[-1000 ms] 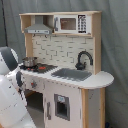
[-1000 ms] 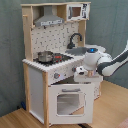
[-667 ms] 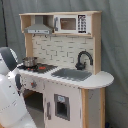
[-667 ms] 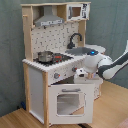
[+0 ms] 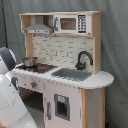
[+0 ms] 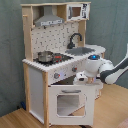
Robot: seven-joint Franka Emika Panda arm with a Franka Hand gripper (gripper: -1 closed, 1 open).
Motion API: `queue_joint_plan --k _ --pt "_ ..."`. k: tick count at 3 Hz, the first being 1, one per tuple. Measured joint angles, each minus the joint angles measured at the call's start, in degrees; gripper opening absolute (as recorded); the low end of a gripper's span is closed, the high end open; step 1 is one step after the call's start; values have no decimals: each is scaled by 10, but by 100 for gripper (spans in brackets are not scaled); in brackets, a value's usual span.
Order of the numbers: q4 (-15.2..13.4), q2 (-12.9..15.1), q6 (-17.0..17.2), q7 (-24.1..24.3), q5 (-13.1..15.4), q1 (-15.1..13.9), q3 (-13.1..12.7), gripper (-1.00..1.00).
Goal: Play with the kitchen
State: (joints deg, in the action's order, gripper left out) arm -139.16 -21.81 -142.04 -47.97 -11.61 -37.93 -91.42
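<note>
In the second exterior view, the claw (image 6: pixel 80 77) has been lowered slightly; its state cannot be told.

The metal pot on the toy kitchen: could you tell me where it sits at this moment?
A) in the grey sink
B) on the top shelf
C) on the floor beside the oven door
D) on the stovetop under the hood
D: in both exterior views the metal pot stands on the stovetop beneath the hood, apart from the sink and the black faucet.
</note>
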Motion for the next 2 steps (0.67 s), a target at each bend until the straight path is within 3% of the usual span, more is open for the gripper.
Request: queue_joint_plan --k 2 --pt "0 -1 -47 91 0 0 -66 -100"
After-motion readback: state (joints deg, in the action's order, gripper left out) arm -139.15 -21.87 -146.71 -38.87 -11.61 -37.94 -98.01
